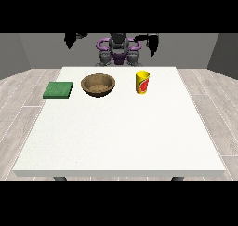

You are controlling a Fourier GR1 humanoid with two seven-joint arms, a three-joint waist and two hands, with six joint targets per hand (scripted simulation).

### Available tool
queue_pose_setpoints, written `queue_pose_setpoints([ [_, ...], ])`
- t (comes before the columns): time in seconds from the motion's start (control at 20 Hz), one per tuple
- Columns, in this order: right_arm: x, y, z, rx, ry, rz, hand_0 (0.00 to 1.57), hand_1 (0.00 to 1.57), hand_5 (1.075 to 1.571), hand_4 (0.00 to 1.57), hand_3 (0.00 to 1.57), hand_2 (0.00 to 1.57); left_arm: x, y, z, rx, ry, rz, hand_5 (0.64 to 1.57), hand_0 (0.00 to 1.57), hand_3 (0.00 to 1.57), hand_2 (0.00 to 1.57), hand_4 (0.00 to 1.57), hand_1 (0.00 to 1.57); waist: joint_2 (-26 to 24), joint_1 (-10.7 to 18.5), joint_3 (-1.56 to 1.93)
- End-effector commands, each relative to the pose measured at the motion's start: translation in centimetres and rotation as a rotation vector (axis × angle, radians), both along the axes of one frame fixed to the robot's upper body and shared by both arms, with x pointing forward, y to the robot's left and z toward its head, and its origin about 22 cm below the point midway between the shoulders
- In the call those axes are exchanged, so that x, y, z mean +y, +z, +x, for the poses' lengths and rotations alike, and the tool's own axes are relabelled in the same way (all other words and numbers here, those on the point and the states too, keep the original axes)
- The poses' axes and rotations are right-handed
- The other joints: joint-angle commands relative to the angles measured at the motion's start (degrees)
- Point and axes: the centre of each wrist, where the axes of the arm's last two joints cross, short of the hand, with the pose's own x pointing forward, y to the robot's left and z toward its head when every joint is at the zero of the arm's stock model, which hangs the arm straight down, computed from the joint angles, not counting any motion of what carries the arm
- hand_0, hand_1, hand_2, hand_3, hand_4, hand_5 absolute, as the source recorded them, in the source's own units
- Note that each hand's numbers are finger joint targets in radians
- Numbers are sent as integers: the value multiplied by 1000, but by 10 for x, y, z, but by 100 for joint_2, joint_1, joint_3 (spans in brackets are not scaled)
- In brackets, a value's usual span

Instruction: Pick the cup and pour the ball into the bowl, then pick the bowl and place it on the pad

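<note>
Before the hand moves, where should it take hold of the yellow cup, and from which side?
Probably around the middle of its side wall. The yellow cup stands upright with its mouth up, so a side hold keeps the opening free for pouring. The hand at the view's right hangs raised behind it, and the bowl sits on the cup's other side, so coming from the view's right looks clearest.

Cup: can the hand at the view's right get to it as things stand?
Probably yes. The hand at the view's right hangs raised above the table's far edge, nearly in line with the cup. Nothing stands between them; the bowl sits off to the cup's side.
</note>
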Motion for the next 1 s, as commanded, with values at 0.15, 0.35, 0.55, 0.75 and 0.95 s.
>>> queue_pose_setpoints([
  [0.15, -23, 3, 7, -111, -2, -2, 0, 0, 1547, 678, 0, 0, 37, -58, 8, -58, 11, 29, 1484, 0, 0, 0, 407, 0, 735, -116, -2],
  [0.35, -38, 1, 12, -103, 37, -6, 0, 0, 1559, 676, 0, 0, 39, -82, 25, -46, 32, 49, 1472, 0, 0, 0, 187, 0, 711, -306, -1],
  [0.55, -54, -25, 7, -1, 14, -17, 0, 0, 1560, 667, 0, 0, 46, -108, 27, 51, 8, 57, 1441, 0, 0, 0, 0, 0, 312, -245, 0],
  [0.75, -66, -41, 18, -18, 17, -9, 0, 0, 1562, 672, 0, 0, 30, -115, 39, 44, 2, 84, 1432, 0, 0, 0, 162, 0, 376, -202, 1],
  [0.95, -62, -4, 31, -33, 16, 1, 0, 0, 1563, 671, 0, 0, 28, -130, 52, 58, 31, 63, 1423, 0, 0, 0, 189, 0, 424, -321, -2],
])
